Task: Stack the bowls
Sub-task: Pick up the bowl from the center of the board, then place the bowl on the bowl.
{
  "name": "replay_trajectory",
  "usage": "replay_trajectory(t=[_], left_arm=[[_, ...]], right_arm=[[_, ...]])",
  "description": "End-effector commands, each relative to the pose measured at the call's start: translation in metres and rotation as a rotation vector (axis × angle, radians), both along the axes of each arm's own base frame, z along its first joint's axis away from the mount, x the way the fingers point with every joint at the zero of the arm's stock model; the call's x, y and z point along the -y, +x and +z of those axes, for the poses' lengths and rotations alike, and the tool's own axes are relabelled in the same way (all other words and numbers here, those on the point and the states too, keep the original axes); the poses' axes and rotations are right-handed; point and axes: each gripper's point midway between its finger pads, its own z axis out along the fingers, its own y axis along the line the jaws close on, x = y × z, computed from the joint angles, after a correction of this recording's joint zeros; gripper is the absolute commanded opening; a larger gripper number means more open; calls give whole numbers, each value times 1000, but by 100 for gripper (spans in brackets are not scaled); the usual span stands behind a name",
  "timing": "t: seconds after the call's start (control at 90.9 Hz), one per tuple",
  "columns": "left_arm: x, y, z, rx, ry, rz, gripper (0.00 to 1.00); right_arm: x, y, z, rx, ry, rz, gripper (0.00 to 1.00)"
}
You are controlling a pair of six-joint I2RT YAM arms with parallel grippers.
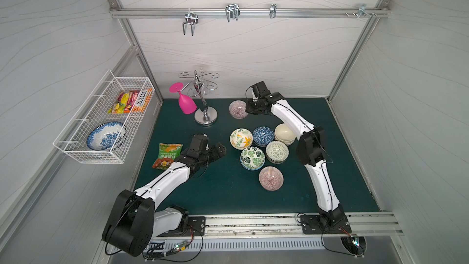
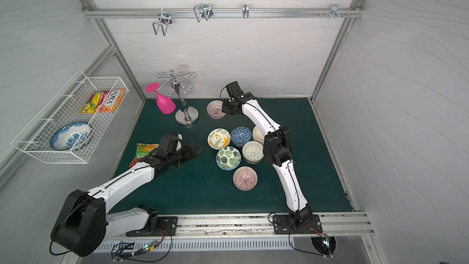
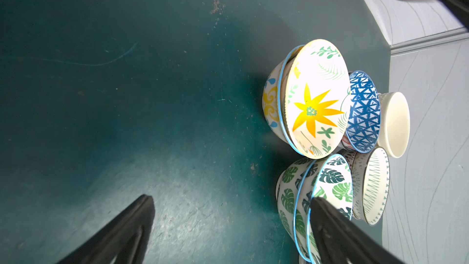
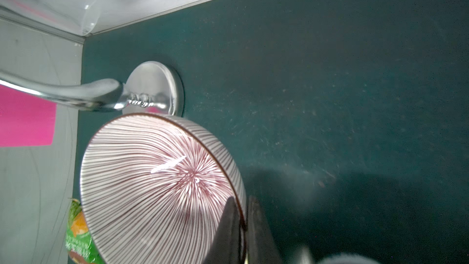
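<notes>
Left tool [image 1: 220,149] spread, empty; right tool [image 4: 242,208] clamps far striped bowl [image 4: 152,179]; packet [image 1: 167,156] lettering Chinese.

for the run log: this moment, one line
right claw: shut on rim of far pink striped bowl | left claw: open, empty | near pink striped bowl: on mat
</notes>
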Motion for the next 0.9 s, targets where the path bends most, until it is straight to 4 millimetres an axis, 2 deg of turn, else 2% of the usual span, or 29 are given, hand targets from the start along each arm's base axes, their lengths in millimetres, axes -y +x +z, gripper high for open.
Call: replay_trajectory(t=[0.0,0.022,0.044,0.143,0.352,0.528,0.66,0.891], left_arm=[[-1,7,14,60,-10,9,100],[-1,6,14,59,-11,9,100],[-2,6,14,62,-12,10,100],[-2,4,13,61,-18,14,100],[-1,0,11,53,-37,15,100],[-3,-11,16,62,-55,22,100],[-8,-18,19,78,-59,38,100],[-11,-23,19,74,-59,50,100]], right_arm=[[29,-37,69,88,14,3,0],[34,-45,77,95,20,-1,0],[39,-52,71,77,8,-1,0],[63,-92,86,66,8,1,0],[113,-170,69,4,-13,-19,0],[137,-223,40,-70,-2,-18,0],[149,-253,17,-101,-5,-24,0],[151,-283,-21,-141,-30,-13,0]])
